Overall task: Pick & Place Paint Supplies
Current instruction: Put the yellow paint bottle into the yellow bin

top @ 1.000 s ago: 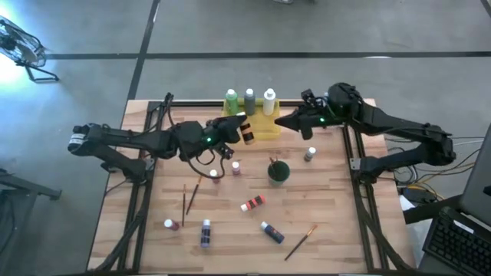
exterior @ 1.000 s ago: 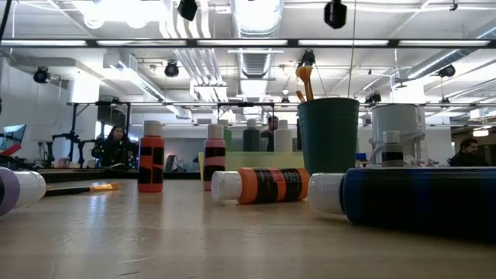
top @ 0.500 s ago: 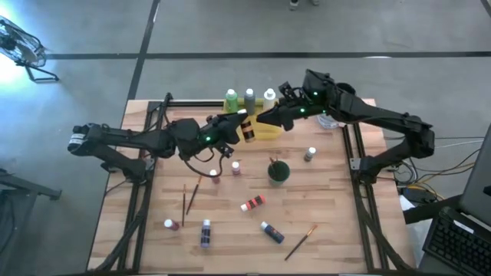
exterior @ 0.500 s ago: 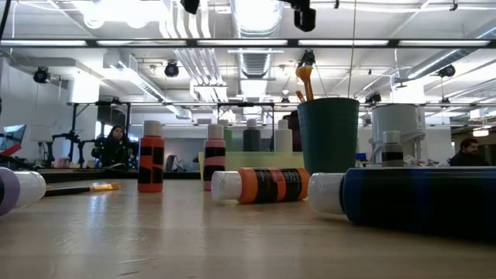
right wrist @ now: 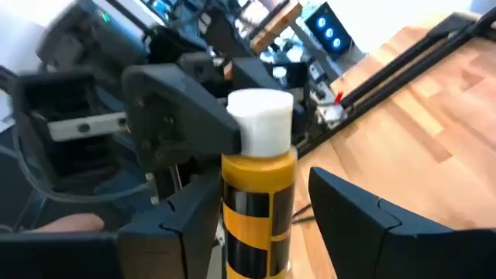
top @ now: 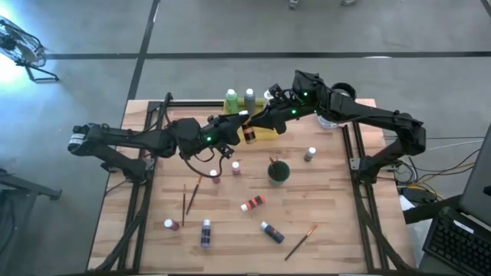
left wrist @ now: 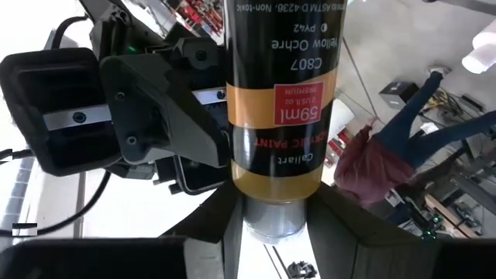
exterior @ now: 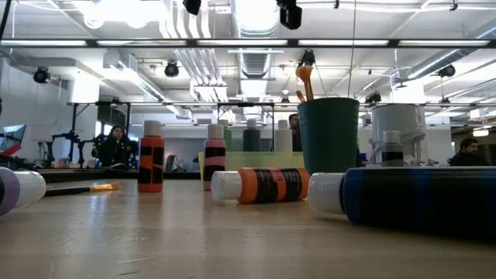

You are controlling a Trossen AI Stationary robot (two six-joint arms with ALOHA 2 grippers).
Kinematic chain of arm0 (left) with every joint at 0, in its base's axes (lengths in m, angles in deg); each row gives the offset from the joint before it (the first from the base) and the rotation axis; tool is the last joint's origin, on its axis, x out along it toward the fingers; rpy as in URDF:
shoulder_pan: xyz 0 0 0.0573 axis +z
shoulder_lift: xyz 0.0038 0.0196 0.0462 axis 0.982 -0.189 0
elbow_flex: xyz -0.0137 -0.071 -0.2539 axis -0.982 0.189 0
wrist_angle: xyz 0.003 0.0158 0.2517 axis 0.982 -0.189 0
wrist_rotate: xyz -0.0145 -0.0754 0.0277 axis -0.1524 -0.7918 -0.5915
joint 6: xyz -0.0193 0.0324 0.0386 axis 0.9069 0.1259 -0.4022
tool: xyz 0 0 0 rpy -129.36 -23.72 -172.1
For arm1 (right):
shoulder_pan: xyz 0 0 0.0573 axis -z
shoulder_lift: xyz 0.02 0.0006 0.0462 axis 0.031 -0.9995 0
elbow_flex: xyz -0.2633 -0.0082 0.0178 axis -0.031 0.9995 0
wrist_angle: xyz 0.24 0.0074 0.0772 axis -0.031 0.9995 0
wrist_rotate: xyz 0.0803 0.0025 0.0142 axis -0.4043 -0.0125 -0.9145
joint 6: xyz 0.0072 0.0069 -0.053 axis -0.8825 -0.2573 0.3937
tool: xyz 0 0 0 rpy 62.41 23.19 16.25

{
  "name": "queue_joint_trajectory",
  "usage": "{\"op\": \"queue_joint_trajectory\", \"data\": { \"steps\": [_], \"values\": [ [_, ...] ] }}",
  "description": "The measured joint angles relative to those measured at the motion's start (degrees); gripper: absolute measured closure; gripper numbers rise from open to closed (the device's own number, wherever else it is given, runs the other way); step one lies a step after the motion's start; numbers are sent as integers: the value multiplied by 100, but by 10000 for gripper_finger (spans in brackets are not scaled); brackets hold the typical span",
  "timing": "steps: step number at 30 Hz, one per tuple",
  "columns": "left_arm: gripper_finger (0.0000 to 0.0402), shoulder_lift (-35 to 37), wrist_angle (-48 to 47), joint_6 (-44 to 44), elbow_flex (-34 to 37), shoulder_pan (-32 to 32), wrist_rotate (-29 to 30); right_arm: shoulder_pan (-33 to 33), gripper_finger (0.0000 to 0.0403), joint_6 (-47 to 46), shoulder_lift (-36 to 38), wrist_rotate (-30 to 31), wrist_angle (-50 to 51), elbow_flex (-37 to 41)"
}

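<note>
- High view: left claw (top: 244, 129) clamps a yellow ochre bottle (top: 248, 133) over the tray (top: 265, 132) at the table's (top: 330, 222) far edge. Right claw (top: 261, 121) sits right at the bottle; fingers too small to read here. Loose bottles and brushes lie across the wood, around the green cup (top: 278, 172).
- Low view: neither claw visible, only dark arm parts at the top. Blue bottle (exterior: 422, 198) cut off by the frame edge. Open workshop behind, people at desks.
- Left wrist view: fingers (left wrist: 225, 225) closed on the bottle's cap end; a person partly seen beyond.
- Right wrist view: fingers (right wrist: 364, 225) spread wide either side of the bottle, one apart from it, other's contact unclear.
</note>
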State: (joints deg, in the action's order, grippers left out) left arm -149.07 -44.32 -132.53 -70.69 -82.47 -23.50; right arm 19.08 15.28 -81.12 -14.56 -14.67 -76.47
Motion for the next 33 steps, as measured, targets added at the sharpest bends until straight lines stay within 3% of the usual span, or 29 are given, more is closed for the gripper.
{"op": "queue_joint_trajectory", "data": {
  "steps": [12, 22, 33],
  "values": [
    [287, 0, 33, 4, 7, 27, -148, -188, 205, -70, -248, 40, -224, -173],
    [287, 0, 14, 17, 7, 41, -157, -437, 225, -107, -291, 161, -227, -169],
    [287, 0, 8, 17, 7, 47, -106, -512, 155, -114, -289, 132, -229, -169]
  ]
}}
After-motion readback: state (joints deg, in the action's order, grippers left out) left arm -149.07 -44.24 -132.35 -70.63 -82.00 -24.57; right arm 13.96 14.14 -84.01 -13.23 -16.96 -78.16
